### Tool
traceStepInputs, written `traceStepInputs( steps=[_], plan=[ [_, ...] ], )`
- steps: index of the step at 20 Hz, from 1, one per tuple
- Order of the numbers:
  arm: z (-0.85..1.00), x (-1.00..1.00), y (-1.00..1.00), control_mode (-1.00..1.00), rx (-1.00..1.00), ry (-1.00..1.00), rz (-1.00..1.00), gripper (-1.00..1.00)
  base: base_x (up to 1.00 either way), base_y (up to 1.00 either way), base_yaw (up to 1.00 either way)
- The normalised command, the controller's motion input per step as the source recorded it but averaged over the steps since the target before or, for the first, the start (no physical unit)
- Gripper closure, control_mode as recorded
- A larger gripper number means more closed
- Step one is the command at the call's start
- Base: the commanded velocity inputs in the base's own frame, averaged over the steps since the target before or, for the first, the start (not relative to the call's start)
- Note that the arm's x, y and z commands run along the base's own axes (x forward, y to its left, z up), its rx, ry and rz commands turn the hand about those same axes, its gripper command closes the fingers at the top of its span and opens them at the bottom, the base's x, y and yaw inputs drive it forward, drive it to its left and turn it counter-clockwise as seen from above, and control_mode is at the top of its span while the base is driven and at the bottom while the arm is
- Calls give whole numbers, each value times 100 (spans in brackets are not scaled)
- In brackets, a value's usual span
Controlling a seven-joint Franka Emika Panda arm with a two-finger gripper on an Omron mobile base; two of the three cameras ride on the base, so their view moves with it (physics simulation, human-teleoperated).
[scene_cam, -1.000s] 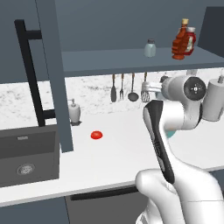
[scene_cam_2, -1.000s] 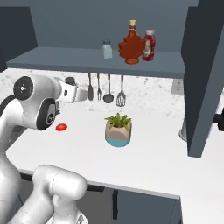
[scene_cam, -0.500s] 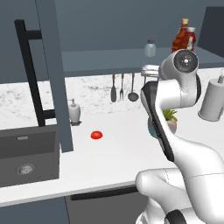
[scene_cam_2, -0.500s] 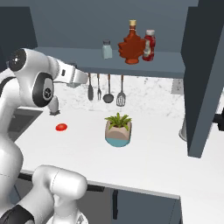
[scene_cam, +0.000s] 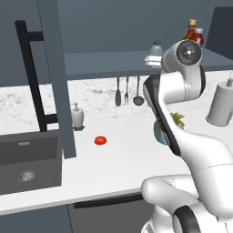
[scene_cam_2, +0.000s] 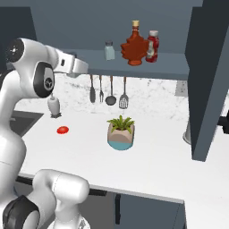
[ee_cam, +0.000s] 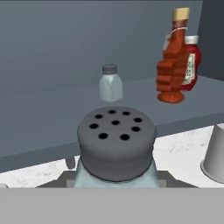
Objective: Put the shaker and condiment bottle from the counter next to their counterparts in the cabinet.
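Cabinet [scene_cam_2: 147, 67] shelf hangs above the white counter [scene_cam_2: 152, 156] with sink [scene_cam: 27, 168].

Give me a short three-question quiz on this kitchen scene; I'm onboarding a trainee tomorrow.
1. True or false: the condiment bottle already stands on the cabinet shelf.
2. What does the gripper hold?
3. The ketchup bottle stands: A) by the sink, B) beside the condiment bottle, C) in the plant pot.

Key: 1 true; 2 a shaker, cap toward the camera; 3 B.
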Motion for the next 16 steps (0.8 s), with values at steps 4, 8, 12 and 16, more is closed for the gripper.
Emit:
traceStepInputs(
  steps=[4,8,12,16],
  plan=[
    [0,18,12,-100,0,-2,0,100,0,0,0],
    [0,31,0,-100,2,-1,0,100,0,0,0],
    [0,38,0,-100,4,-13,0,100,0,0,0],
    [0,31,2,-100,4,-23,0,100,0,0,0]
  ],
)
